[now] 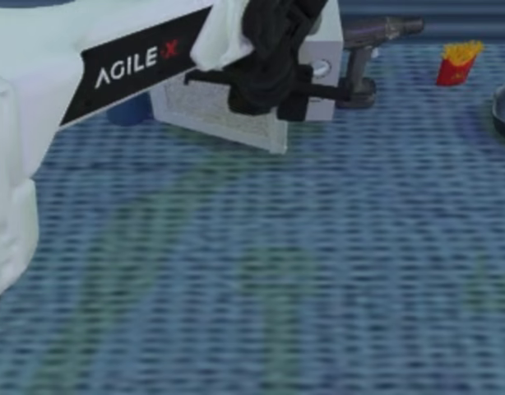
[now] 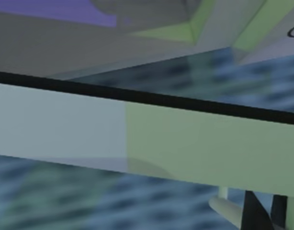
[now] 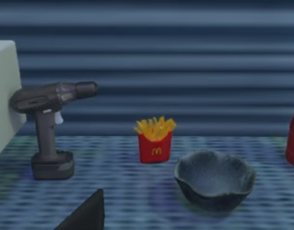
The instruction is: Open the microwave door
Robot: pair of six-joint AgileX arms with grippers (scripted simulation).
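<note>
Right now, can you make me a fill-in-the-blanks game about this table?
1. The microwave door stands partly ____.
2. The drill stands right beside the ____.
3. The fries sit in a ____ carton.
4. The left pincer is at the front of the ____.

Missing words: open; microwave; red; microwave

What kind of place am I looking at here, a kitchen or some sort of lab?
Probably neither: it looks like a rendered test tabletop. A white microwave stands on a blue woven surface beside a power drill, a carton of fries and a dark bowl, an odd mix. The left gripper works at the microwave door.
</note>
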